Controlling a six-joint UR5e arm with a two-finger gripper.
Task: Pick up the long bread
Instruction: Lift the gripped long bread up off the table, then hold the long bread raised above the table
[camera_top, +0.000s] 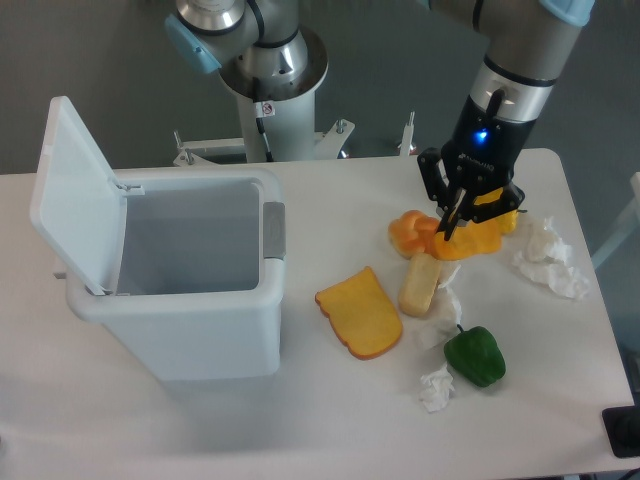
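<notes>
I have the hand (452, 222) clamped on the long bread (470, 241), lifted off the counter (300, 420) at about two o'clock from the toast slice (361, 313), above the bun (411, 233), so it clears its neighbours.

The bin (175, 285) stands on the worktop (330, 430). Right of the bin lies the toast slice (360, 313), further right the long bread (470, 240), with the pepper (475, 356) nearer the front.
</notes>
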